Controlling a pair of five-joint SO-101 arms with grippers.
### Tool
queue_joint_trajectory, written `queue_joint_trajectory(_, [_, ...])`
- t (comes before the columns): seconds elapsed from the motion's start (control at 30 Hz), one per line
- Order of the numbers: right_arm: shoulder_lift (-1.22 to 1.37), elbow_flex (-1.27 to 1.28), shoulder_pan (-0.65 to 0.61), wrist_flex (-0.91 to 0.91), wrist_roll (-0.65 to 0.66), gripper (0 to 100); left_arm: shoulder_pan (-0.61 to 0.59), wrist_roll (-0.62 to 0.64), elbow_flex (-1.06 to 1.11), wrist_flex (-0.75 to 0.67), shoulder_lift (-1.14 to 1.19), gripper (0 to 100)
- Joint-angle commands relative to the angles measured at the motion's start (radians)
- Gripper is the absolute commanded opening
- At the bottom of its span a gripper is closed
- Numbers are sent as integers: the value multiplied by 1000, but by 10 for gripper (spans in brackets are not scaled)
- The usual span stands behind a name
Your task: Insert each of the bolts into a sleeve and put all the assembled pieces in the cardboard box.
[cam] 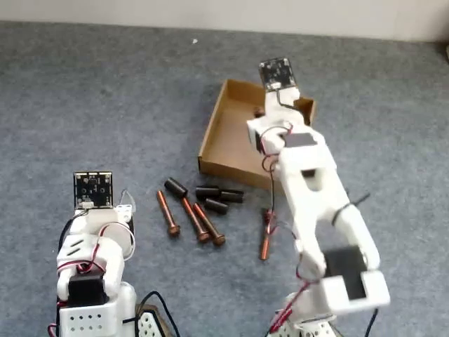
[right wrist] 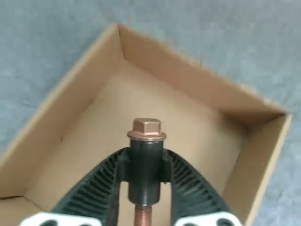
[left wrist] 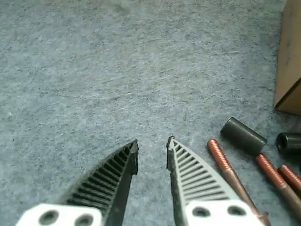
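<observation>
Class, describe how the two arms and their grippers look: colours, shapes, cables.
The left arm and right arm have white shells, black motor blocks and loose red and black cables. The left gripper and right gripper have black, ribbed, triangular fingers on white bases with round holes.

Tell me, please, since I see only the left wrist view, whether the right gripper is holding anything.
Observer: Yes, the right gripper is shut on an assembled piece, a bolt through a black sleeve.
Operator: Where is it, please?
Observer: Over the open cardboard box, not yet released.
Operator: How many loose bolts are there?
Observer: Four; the fourth bolt lies alone, apart from the other three bolts.
</observation>
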Motion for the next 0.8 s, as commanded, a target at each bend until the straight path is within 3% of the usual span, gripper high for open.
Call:
queue_joint_trajectory(0.0, [12, -151, 5, 94, -11, 128, -7, -14, -4, -25, -4, 127])
queue_joint_trajectory(0.27, [10, -404, -59, 487, -11, 142, -8, -14, -5, -21, -4, 126])
queue_joint_trajectory(0.43, [12, -499, -174, 717, -11, 142, -35, -14, -13, -20, -4, 126])
queue_joint_trajectory(0.77, [22, -504, -463, 736, -8, 142, -225, -9, -47, -20, -4, 126])
